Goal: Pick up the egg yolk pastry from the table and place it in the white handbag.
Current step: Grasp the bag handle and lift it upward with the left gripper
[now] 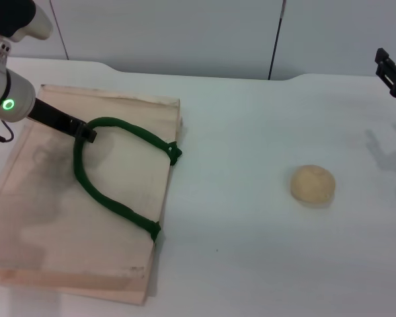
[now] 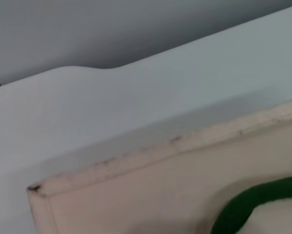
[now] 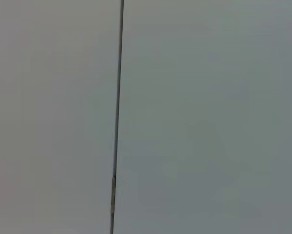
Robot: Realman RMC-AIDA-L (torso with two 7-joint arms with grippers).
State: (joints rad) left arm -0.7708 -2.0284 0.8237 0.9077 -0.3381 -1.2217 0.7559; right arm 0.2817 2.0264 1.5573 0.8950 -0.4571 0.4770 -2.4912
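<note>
1. Cream fabric identifies the white handbag (image 1: 79, 218): from the head view I see it lying flat on the left part of the table (image 1: 250, 132).
2. I see its green rope handle (image 1: 112, 175) looped across the upper face of the bag, ends fixed at the bag's right edge.
3. I see the left gripper (image 1: 85, 132) at the top of that handle loop, its dark fingers touching the rope. I cannot tell whether they are closed on it or merely against it.
4. My left wrist view shows the bag's edge and one corner (image 2: 38, 189), plus a short arc of green rope.
5. I locate the egg yolk pastry (image 1: 312, 185) on the bare tabletop, well right of the bag, nothing touching it.
6. I see the right gripper (image 1: 391, 74) raised at the far right edge, well apart from the pastry. Its fingers are partly open.
7. My right wrist view shows a plain grey wall with one dark vertical seam (image 3: 117, 97).
</note>
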